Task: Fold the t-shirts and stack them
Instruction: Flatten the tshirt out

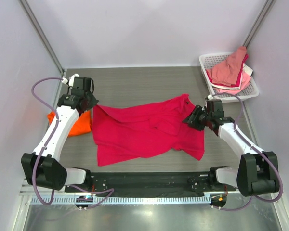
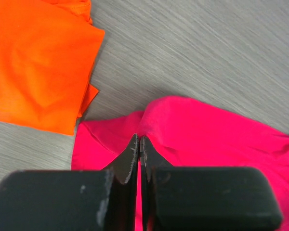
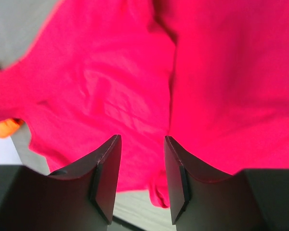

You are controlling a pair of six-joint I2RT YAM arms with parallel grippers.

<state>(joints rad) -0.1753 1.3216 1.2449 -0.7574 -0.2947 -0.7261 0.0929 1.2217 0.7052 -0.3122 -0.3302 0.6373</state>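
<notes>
The crimson-red t-shirt [image 1: 144, 130] lies spread and rumpled across the middle of the table. It also shows in the left wrist view [image 2: 207, 130] and fills the right wrist view [image 3: 111, 86]. My left gripper [image 1: 92, 103] is shut on the shirt's far left corner, with red cloth pinched between the tips [image 2: 139, 139]. The folded orange t-shirt [image 1: 79, 125] lies just left of that corner, partly under my left arm; it also shows in the left wrist view [image 2: 33, 62]. My right gripper [image 1: 188, 119] is open and empty above the shirt's right part [image 3: 142, 139].
A white lattice basket [image 1: 253, 89] stands at the back right corner and holds pink and red clothes [image 1: 229, 72]. Grey walls close in the table at the left, back and right. A black rail [image 1: 144, 180] runs along the near edge between the arm bases.
</notes>
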